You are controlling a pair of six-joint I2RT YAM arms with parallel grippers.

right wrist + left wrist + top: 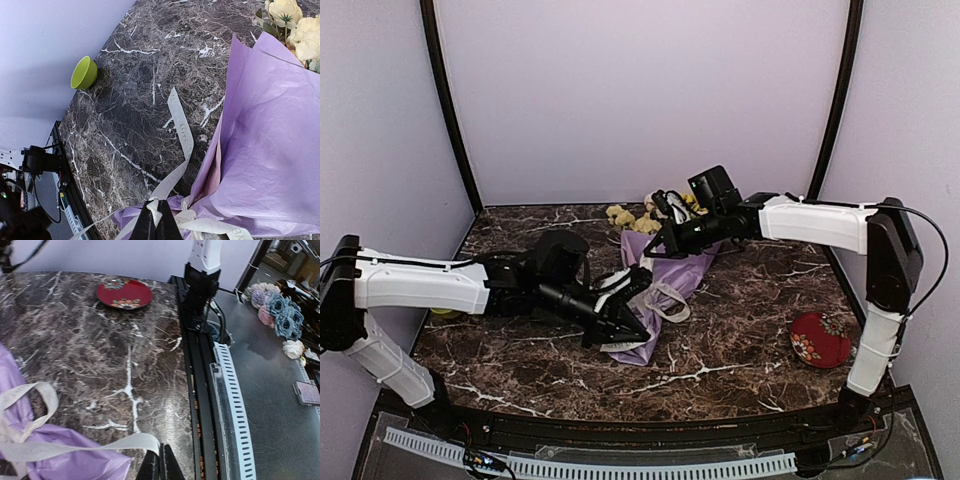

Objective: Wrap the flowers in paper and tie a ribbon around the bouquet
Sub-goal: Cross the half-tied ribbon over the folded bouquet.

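Note:
The bouquet lies mid-table: yellow and pale flowers [620,215] [295,22] stick out of the lilac paper [665,280] [270,140], whose narrow end points toward the arms. The cream ribbon [667,300] [181,127] is wound round that narrow end, with loose loops. My left gripper [638,330] [161,460] is at the cone's tip, shut on a ribbon [125,441] tail that runs taut over the paper [75,462]. My right gripper [648,247] [160,216] is above the cone's middle, shut on another stretch of ribbon by the gathered paper.
A red patterned plate [820,338] [124,293] sits at the right near the front edge. A green bowl [84,72] stands at the left wall, mostly hidden behind my left arm in the top view. Beyond the table's front edge runs a slotted white rail [232,400].

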